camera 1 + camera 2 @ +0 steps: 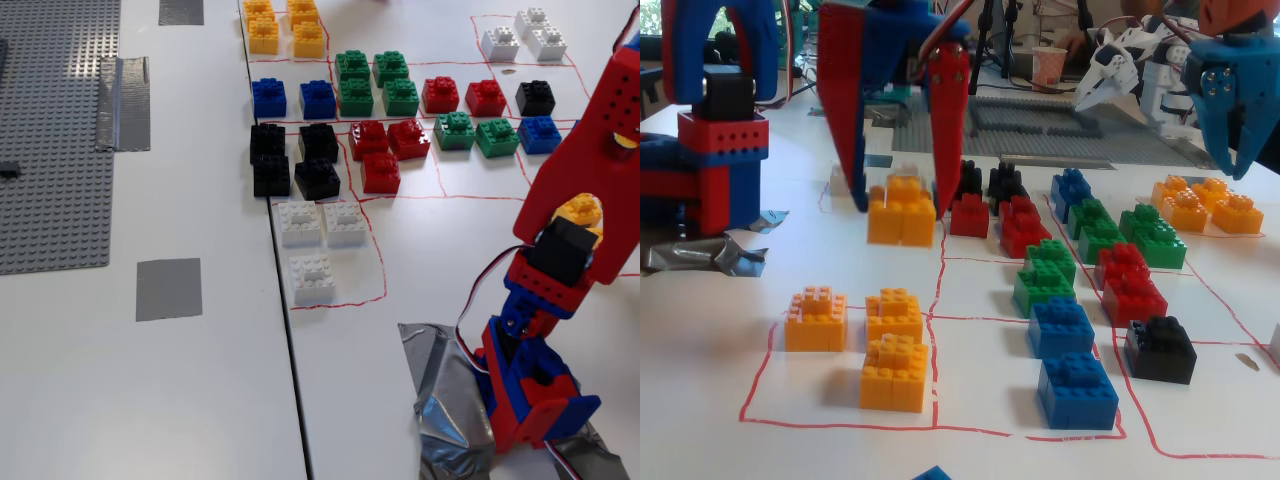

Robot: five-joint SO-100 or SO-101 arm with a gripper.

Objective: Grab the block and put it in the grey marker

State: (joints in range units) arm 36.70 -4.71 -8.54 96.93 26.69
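My gripper (900, 222) is shut on a yellow block (902, 208), with one red finger on each side. It holds the block clear above the white table, near the arm's base. In a fixed view from above, the same block (580, 210) peeks out under the red gripper (577, 224) at the right edge. The grey marker (168, 288) is a square of grey tape on the table at the lower left of that view, far from the gripper. I cannot make it out in the low fixed view.
Red-outlined cells hold sorted blocks: white (318, 240), black (295, 158), red (385, 150), green (375, 82), blue (293, 98), yellow (283, 28). A grey baseplate (55, 130) lies far left. Crumpled foil (450, 400) surrounds the arm base (535, 390). Another blue gripper (1230, 95) hangs at the right.
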